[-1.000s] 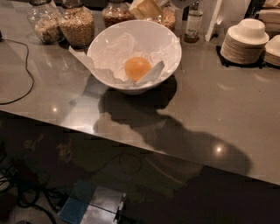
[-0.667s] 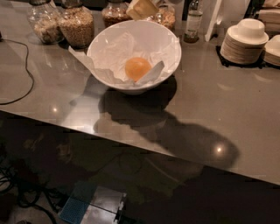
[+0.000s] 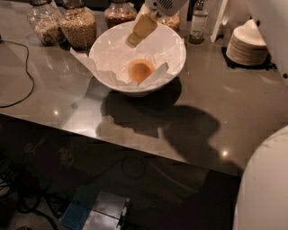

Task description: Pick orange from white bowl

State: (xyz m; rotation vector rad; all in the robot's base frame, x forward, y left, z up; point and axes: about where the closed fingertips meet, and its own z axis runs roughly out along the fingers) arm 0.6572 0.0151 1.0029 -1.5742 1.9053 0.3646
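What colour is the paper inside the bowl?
The paper is white, camera view; the gripper hangs over the white bowl.

I have my gripper (image 3: 136, 38), a tan wedge-shaped piece, at the top centre of the frame, slanting down toward the lower left beneath its white vented wrist housing (image 3: 163, 4). A rounded white body shell (image 3: 265, 188) fills the lower right corner.

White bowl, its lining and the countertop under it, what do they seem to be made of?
The white bowl looks like glazed ceramic or hard plastic: a smooth, opaque wall. Its lining looks like thin paper, crumpled and creased. The countertop looks like polished grey stone or laminate: it mirrors small light spots. The gripper hangs over the bowl's far rim, above the orange.
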